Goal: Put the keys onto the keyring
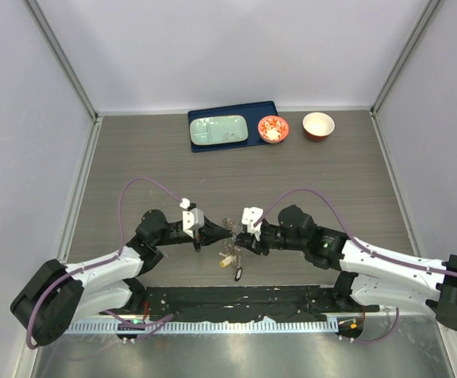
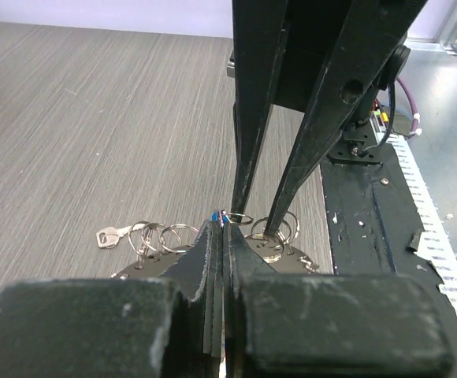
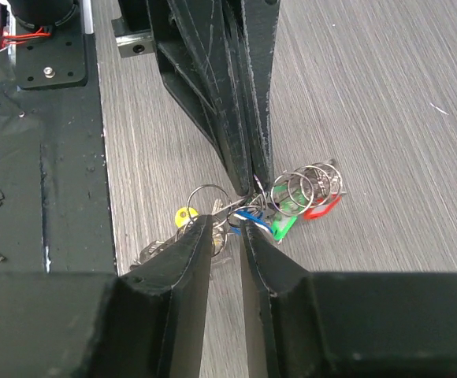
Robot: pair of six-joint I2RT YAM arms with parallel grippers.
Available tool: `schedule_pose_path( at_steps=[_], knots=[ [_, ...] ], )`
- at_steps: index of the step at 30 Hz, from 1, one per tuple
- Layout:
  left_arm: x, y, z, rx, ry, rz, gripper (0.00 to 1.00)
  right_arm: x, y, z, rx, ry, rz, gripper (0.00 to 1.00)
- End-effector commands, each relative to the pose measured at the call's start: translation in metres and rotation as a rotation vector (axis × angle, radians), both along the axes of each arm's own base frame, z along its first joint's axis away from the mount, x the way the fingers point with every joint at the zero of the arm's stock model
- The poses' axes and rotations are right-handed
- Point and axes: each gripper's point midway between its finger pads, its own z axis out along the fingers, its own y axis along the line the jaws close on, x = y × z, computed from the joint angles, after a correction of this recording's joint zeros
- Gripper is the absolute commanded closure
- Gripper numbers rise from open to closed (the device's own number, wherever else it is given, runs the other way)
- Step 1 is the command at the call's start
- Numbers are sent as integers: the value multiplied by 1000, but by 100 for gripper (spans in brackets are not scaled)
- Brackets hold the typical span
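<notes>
The keys hang in a bunch point(image 1: 230, 256) above the table between my two grippers. In the right wrist view they show blue point(image 3: 250, 214), green point(image 3: 282, 227), red point(image 3: 320, 209) and yellow point(image 3: 185, 214) heads on small split rings. The dark flat keyring point(image 2: 146, 269) lies under the rings, mostly hidden by my left jaws. My left gripper point(image 2: 223, 224) is shut, with the blue key's head at its tips. My right gripper point(image 3: 227, 223) is open, its fingertips either side of a small ring right by the left tips. A silver key point(image 2: 110, 235) lies to the left.
A blue tray point(image 1: 232, 146) with a pale green dish point(image 1: 219, 131) stands at the back. A red-and-white bowl point(image 1: 273, 128) and a red bowl point(image 1: 318, 125) stand to its right. A black mat point(image 1: 236, 303) runs along the near edge.
</notes>
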Motion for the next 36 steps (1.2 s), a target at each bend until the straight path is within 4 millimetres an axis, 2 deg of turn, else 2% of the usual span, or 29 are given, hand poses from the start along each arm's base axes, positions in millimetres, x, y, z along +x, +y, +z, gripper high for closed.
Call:
schedule_pose_path(
  at_steps=[1, 6, 16, 20, 24, 32, 36],
  knots=[
    [4, 2, 23, -65, -64, 36, 100, 18, 11, 33, 94, -62, -118, 73],
    [5, 4, 22, -63, -64, 54, 100, 26, 8, 37, 120, -83, -178, 75],
    [10, 5, 27, -78, -52, 85, 100, 25, 13, 32, 108, -71, -165, 77],
    [11, 6, 30, -91, -47, 99, 100, 26, 15, 29, 101, -80, -157, 84],
    [13, 8, 34, -109, -43, 119, 100, 26, 16, 24, 86, -85, -152, 99],
    [20, 11, 40, -191, 9, 182, 100, 19, 23, 27, 111, -98, -89, 99],
    [22, 13, 53, -281, -2, 206, 100, 16, 30, 26, 115, -98, -56, 99]
  ],
)
